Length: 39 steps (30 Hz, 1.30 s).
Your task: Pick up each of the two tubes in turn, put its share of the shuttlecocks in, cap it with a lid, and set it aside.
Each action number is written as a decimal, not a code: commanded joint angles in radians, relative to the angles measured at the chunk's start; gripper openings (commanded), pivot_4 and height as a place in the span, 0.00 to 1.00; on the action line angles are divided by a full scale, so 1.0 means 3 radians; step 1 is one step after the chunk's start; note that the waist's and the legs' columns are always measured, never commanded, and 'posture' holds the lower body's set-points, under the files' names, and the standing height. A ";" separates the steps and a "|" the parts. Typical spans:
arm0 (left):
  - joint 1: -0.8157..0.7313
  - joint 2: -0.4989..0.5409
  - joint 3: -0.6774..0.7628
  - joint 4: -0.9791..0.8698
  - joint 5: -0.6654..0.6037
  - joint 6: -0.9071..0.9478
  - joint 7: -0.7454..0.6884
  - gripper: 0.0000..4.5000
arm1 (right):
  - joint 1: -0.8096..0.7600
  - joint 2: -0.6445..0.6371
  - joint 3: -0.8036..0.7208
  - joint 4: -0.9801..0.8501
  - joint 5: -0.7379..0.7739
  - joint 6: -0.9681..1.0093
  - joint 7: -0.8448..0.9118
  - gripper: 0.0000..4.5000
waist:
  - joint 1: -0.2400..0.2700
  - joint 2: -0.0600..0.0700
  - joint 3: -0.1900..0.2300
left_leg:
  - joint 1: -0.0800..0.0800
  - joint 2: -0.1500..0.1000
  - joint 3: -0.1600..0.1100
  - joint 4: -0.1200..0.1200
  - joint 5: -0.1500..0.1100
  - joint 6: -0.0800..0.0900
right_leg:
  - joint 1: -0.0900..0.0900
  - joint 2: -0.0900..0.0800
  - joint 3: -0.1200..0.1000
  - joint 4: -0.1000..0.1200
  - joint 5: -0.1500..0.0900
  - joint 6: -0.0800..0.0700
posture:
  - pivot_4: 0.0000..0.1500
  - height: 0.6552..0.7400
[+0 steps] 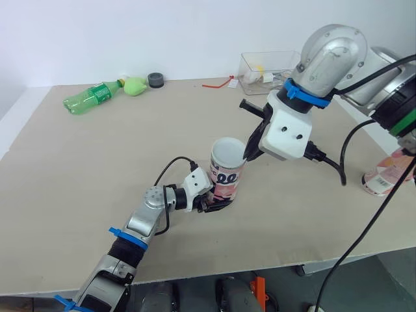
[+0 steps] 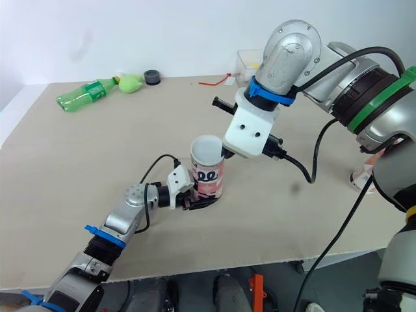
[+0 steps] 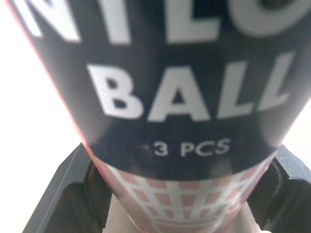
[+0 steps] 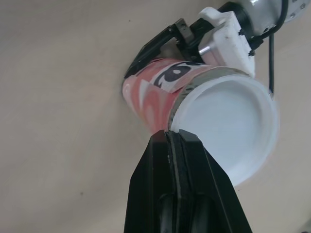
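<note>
Tube (image 1: 226, 179) upright mid-bench (image 1: 97, 162), capped and gripped.
Stands at the bench's middle, clamped low down between the two fingers of the left claw (image 1: 218, 204), one on each side of its printed wall. Carries a white lid (image 4: 233, 126) on its top. Meets the tips of the right claw (image 4: 171, 141) at the lid's rim, fingers pressed together with nothing between them. Shares the bench with a second tube (image 1: 389, 174) near the right edge and a green bottle (image 1: 91, 97) far left.
</note>
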 commanded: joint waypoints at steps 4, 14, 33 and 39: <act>-0.0003 0.0005 -0.0021 -0.0005 -0.0019 0.0011 -0.0007 0.67 | -0.0083 -0.0085 0.0045 -0.0136 0.0084 0.0045 0.0126 0.01 | 0.0000 0.0000 0.0000 | 0.0000 0.0000 -0.0001 0.0000 0.0000 0.0000 | 0.0000 0.0000 0.0000 0.0000 0.0000 0.0000 | 1.00 1.00; 0.0028 -0.0009 -0.0036 -0.0026 -0.0027 0.0040 0.0007 0.67 | -0.0115 0.0103 -0.0060 0.0053 0.0054 -0.0033 0.0126 0.01 | 0.0000 0.0000 0.0000 | 0.0001 0.0000 -0.0001 0.0001 0.0000 0.0000 | 0.0001 0.0000 0.0000 0.0000 0.0000 0.0000 | 1.00 1.00; 0.0050 -0.0043 -0.0033 -0.0046 -0.0052 0.0071 0.0056 0.67 | -0.0117 0.0085 0.0115 0.0024 0.0159 0.0093 0.0126 0.15 | 0.0000 0.0000 0.0000 | 0.0003 0.0001 -0.0001 0.0002 0.0000 0.0000 | 0.0003 0.0000 0.0000 0.0000 0.0001 0.0000 | 1.00 1.00; 0.0071 -0.0038 -0.0045 -0.0060 -0.0056 0.0079 0.0047 0.67 | -0.0137 0.0016 0.0097 -0.0025 0.0181 0.0259 0.0126 0.42 | 0.0001 0.0000 0.0000 | 0.0001 0.0000 -0.0001 0.0002 0.0000 0.0000 | 0.0003 -0.0002 -0.0001 0.0000 0.0001 0.0000 | 1.00 1.00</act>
